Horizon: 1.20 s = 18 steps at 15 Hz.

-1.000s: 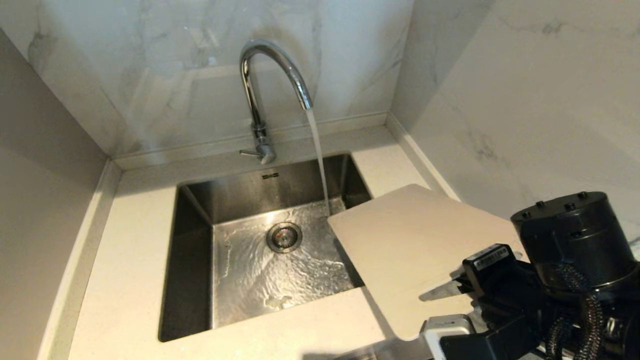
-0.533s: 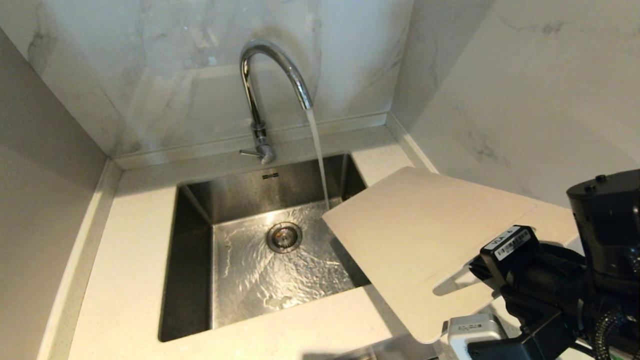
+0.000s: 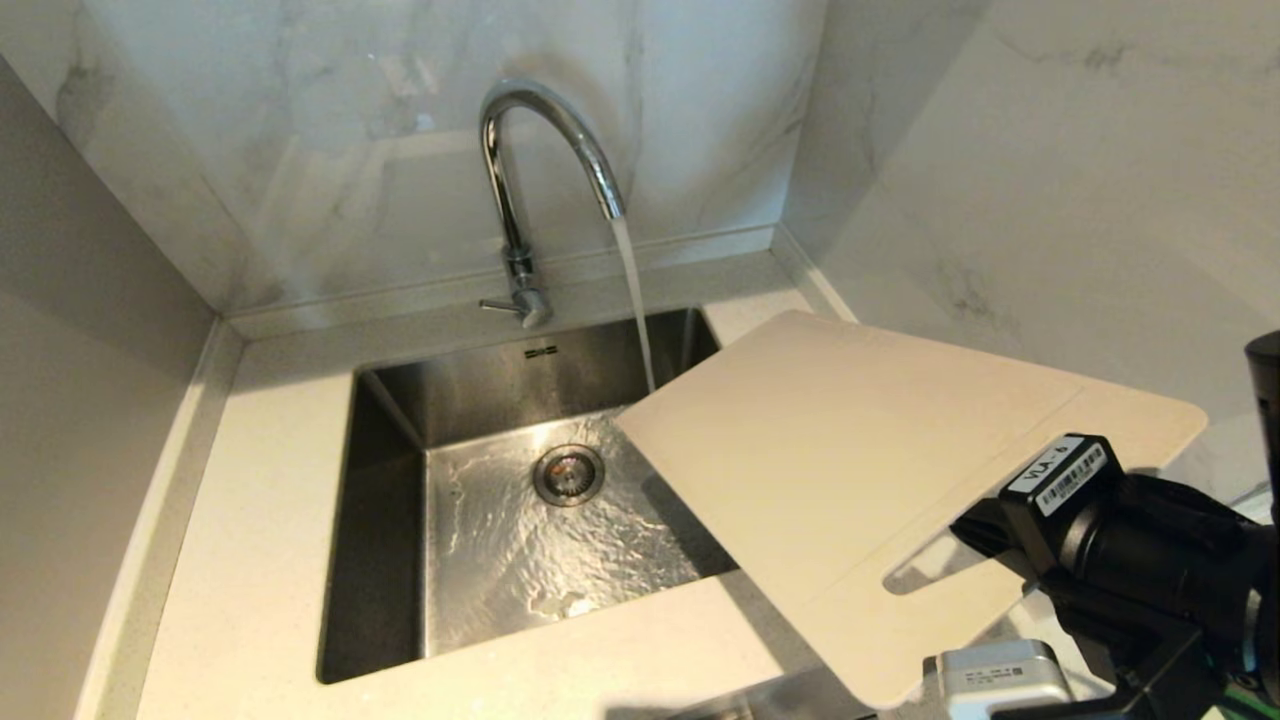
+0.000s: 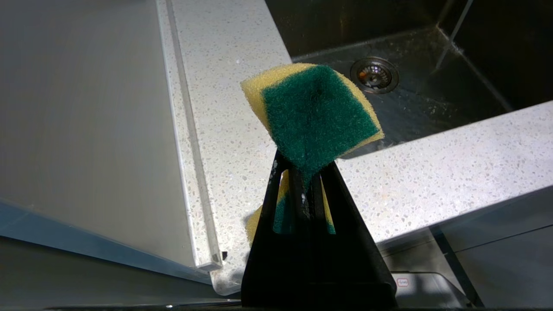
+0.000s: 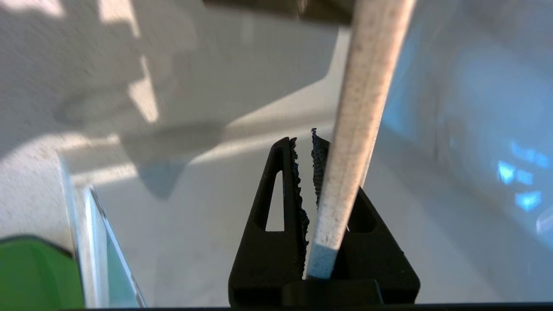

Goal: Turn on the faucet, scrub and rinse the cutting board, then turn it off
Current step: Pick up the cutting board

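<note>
Cutting board (image 3: 850,450) juts from the right pincer (image 5: 306,147), clamped by its handle end.

The right arm reaches in from the lower right, its claw (image 5: 304,142) clamped on the cutting board's (image 3: 840,460) handle end. The left claw (image 4: 302,172) pinches a green-and-yellow sponge (image 4: 313,114).

1 tap (image 3: 540,140), 1 sink (image 3: 390,400) w/ 1 drain (image 3: 568,473). 1 cutting board (image 3: 850,450), 1 sponge (image 4: 313,114). 2 grippers: left (image 4: 302,172), right (image 5: 304,142).
</note>
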Motion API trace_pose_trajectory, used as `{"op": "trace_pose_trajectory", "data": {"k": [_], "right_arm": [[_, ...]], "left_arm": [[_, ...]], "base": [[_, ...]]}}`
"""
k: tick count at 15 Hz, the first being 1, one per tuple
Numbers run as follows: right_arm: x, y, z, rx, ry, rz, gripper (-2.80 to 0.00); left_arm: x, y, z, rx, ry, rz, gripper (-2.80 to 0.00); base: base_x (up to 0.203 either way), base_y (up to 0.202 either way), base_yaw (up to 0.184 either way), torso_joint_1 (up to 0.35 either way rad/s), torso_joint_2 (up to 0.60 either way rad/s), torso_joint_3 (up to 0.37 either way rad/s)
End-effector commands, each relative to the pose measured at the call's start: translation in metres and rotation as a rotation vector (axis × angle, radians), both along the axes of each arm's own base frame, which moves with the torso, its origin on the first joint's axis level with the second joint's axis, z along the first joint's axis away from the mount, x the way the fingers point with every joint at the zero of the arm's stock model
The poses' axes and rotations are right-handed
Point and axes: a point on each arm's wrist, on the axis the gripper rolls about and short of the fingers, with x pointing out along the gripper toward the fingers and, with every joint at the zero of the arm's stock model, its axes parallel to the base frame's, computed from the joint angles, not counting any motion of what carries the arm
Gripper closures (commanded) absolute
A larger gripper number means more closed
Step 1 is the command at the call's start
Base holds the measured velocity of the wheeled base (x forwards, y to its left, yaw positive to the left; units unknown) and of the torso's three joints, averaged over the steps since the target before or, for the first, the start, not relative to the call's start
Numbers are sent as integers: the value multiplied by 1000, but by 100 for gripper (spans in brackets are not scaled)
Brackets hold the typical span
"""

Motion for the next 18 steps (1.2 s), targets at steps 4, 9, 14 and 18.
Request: {"op": "trace_pose_trajectory", "data": {"k": [4,9,14,18], "right_arm": [[-6,1,1,57,87,185,0],[-4,5,3,11,73,279,0],[19,22,2,-60,78,428,0],[37,36,11,-89,40,562,0]], "left_arm": [[0,0,-1,-1,3,0,0],[0,0,-1,-1,3,0,0],[0,0,-1,-1,3,1,0],[0,0,-1,-1,3,0,0]], "base": [[0,0,0,0,0,0],[0,0,0,0,0,0],[0,0,0,0,0,0],[0,0,0,0,0,0]]}}
